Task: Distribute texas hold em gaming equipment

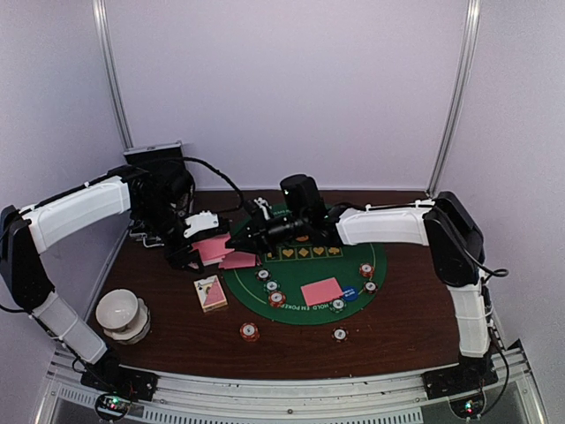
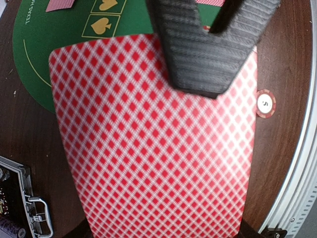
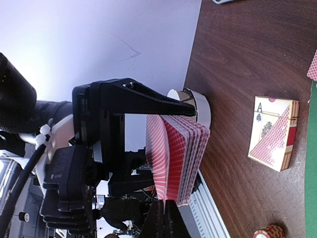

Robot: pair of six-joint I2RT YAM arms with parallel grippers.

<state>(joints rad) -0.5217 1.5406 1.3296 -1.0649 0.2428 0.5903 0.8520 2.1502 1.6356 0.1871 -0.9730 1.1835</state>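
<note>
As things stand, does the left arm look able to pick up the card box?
Probably not yet: the left gripper is shut on the deck, though the card box lies uncovered close by.

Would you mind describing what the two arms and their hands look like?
The left arm and right arm have white shells on their links, black joints and thin black cables. The left hand is black and angular. The right hand has dark grey fingers with fine ribbed layer lines.

chip [image 2: 265, 103]: 5; green mat [image 2: 32, 60]: TEXAS; card box [image 3: 273, 133]: A, spade
</note>
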